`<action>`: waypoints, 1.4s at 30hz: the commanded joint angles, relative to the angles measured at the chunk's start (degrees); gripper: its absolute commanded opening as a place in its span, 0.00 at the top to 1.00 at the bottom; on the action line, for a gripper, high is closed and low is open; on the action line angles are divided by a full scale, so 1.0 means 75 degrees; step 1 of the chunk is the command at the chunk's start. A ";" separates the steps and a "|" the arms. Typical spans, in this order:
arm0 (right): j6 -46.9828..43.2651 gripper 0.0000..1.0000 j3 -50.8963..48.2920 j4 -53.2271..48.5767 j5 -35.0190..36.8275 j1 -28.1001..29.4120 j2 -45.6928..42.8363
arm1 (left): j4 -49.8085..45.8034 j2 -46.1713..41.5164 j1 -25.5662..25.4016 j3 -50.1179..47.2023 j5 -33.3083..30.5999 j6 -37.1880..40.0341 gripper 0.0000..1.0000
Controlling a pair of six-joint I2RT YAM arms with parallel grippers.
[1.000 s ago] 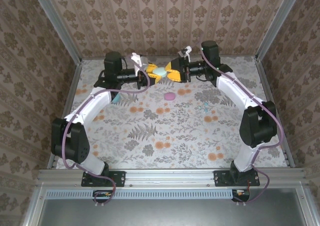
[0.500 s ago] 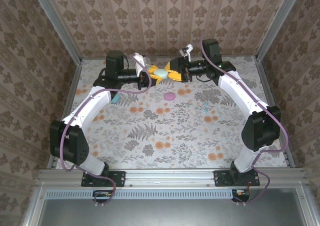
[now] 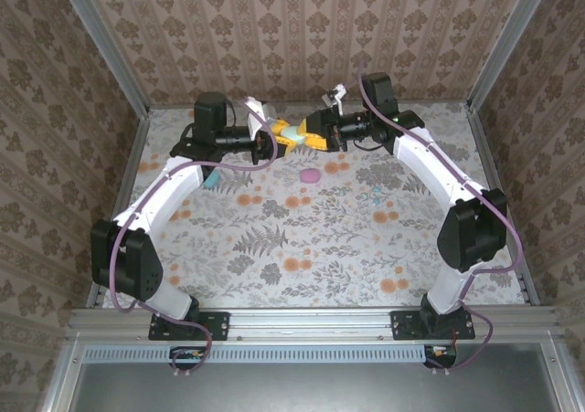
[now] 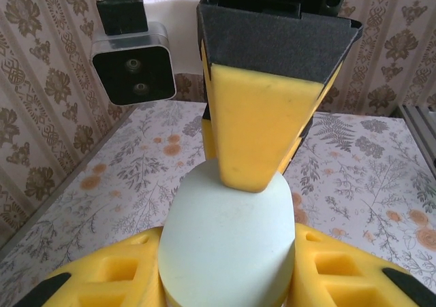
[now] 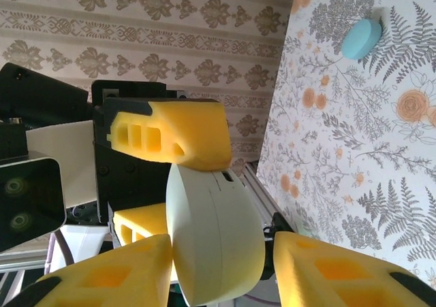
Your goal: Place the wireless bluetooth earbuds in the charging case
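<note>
Case (image 4: 225, 242) clamped in left claw (image 4: 227, 269) over table's (image 3: 274, 248) far edge; right claw (image 5: 221, 256) straddling it, hold not discernible; bud (image 3: 375, 194) loose mid-table, rightward; hazard: opposing pulls twisting case free.

1. A floral tablecloth (image 3: 302, 238), printed with grey ferns and orange blossoms, covers the whole table.
2. A pink oval case (image 3: 311, 174) lies on the cloth at the far middle.
3. A teal oval case (image 5: 361, 38) lies flat on the far left, well apart from the pink one.
4. Brown damask wallpaper (image 3: 302, 37) lines the left, right and far walls.
5. A metal frame rail (image 3: 311, 321) runs along the near edge.
</note>
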 commanded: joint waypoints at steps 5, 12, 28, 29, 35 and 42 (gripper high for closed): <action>0.0014 0.69 0.0273 -0.0034 -0.0124 0.0067 0.0124 | -0.0098 -0.0206 -0.0120 0.0249 -0.0081 0.0246 0.65; 0.0717 0.79 -0.0006 0.0991 -0.0610 0.0019 0.0011 | 0.0527 -0.0295 -0.0089 -0.0081 -0.0235 -0.0034 0.37; 0.3896 0.81 -0.0916 0.5246 -0.1520 -0.0261 0.0014 | 0.5278 -0.0251 0.0264 -0.1499 0.0539 -0.2539 0.35; 0.3903 0.81 -0.0917 0.5248 -0.1518 -0.0262 0.0016 | 0.5395 -0.0226 0.0264 -0.1501 0.0526 -0.2617 0.35; 0.3900 0.81 -0.0968 0.5293 -0.1512 -0.0258 -0.0004 | 0.5471 -0.0157 0.0218 -0.1411 0.0424 -0.2816 0.37; 0.3891 0.81 -0.1028 0.5376 -0.1511 -0.0258 -0.0038 | 0.5379 -0.0065 0.0129 -0.1296 0.0414 -0.2929 0.41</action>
